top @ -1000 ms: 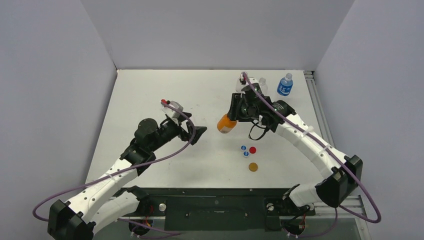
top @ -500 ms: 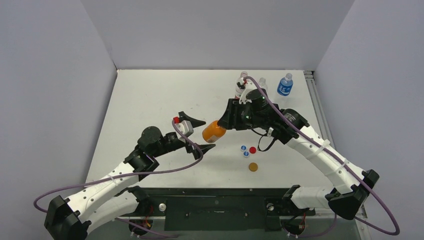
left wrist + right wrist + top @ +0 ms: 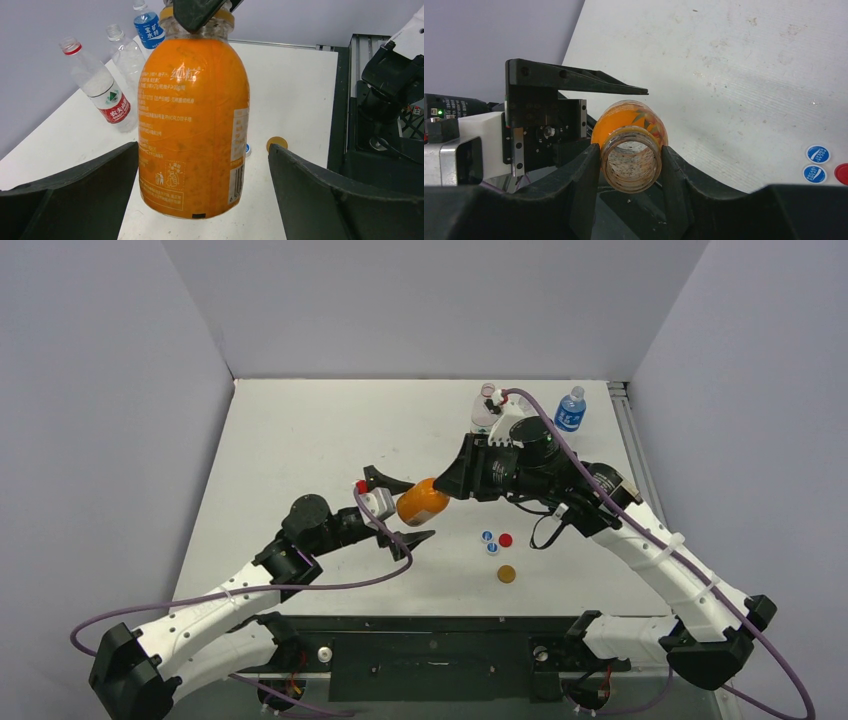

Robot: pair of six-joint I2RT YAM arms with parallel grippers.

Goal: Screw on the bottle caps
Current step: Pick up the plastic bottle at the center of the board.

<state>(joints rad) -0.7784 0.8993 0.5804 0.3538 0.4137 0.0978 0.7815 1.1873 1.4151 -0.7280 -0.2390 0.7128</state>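
Above the white table [image 3: 300, 430], the right gripper [image 3: 629, 155] pinches the open neck of an orange bottle [image 3: 420, 503]. The bottle's body hangs between the left gripper's [image 3: 402, 508] wide-spread fingers. The four bottle caps [image 3: 487, 536] lie on the table just right of both pincers, held by neither.

Orange bottle [image 3: 421, 502] in right claw [image 3: 446, 484]

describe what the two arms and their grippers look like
The left arm and right arm have white link shells with black joints; a purple cable loops along each. The left gripper and right gripper have matte black, wedge-shaped fingers.
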